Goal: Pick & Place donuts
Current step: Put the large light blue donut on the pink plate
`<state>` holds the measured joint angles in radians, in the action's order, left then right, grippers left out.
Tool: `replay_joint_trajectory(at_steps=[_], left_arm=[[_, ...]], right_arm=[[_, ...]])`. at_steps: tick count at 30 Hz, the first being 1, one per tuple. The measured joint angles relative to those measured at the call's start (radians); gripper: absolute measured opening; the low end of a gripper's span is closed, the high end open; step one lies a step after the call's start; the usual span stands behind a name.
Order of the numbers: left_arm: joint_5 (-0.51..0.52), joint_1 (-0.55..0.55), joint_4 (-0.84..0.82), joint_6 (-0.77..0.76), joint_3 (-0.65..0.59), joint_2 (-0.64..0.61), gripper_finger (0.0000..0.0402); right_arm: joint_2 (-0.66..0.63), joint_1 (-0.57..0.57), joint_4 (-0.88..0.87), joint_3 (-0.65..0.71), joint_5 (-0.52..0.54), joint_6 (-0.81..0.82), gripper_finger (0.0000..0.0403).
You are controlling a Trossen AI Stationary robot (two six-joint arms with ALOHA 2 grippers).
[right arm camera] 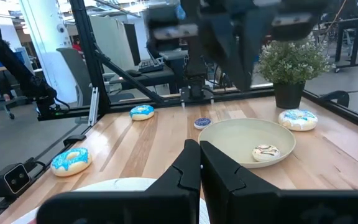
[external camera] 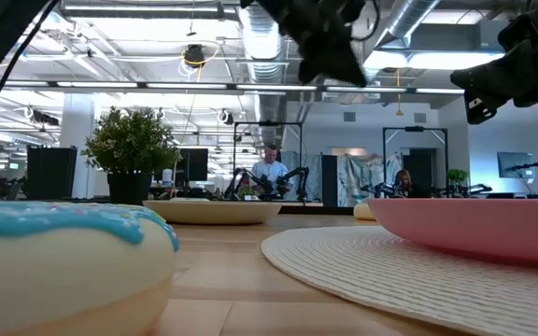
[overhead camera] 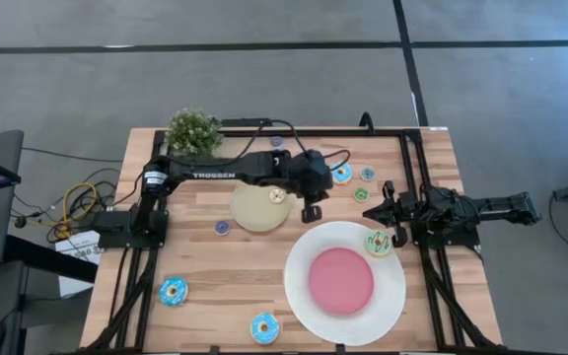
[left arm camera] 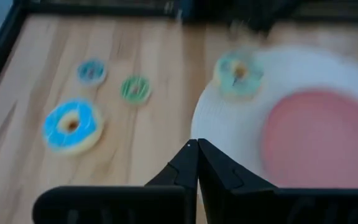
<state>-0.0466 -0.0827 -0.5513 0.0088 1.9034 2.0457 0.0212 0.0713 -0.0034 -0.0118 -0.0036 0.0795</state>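
a blue-iced donut (external camera: 63,257) sits closest to the low camera, on the wood near the table's front edge; in the high view it is the one at the front (overhead camera: 264,327), just left of the big white plate (overhead camera: 309,306). that plate has a pink centre (overhead camera: 340,279) and holds one green-iced donut (overhead camera: 379,243) on its white rim, toward the right arm. the small tan plate (overhead camera: 249,212), near the middle of the table, holds one tiny cream donut (overhead camera: 277,194) at its edge. the other donuts lie on the bare table: a blue one (overhead camera: 174,291) at the front left, a tiny purple one (overhead camera: 222,227) just left of the tan plate, and a blue one (overhead camera: 342,174), a tiny blue one (overhead camera: 367,174) and a tiny green one (overhead camera: 361,194) between the two arms. the left gripper (overhead camera: 311,211) hangs above the gap between the two plates, its fingers (left arm camera: 185,165) pressed together on nothing. the right gripper (overhead camera: 390,209) waits at the right side, near the green-iced donut, fingers (right arm camera: 188,165) also pressed together and empty. a potted plant (overhead camera: 193,131) stands at the far edge.
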Motion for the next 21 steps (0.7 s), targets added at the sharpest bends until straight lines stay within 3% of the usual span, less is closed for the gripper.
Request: replay_joint_trajectory(at_steps=[5, 12, 15, 21], left_arm=[[0.001, 0.04, 0.087, -0.058, 0.0, 0.0, 0.0], [0.073, 0.065, 0.103, -0.007, -0.066, -0.063, 0.0], [0.076, 0.058, 0.182, 0.004, -0.187, -0.137, 0.0], [0.059, 0.046, 0.425, -0.044, -0.597, -0.374, 0.0]], right_arm=[[0.0, 0.0, 0.001, 0.0, -0.002, 0.018, 0.0], [0.0, -0.005, 0.008, 0.0, 0.002, 0.247, 0.0], [0.009, 0.015, -0.001, -0.017, 0.012, 0.242, 0.0], [0.113, 0.048, 0.007, -0.106, 0.136, 0.2, 0.0]])
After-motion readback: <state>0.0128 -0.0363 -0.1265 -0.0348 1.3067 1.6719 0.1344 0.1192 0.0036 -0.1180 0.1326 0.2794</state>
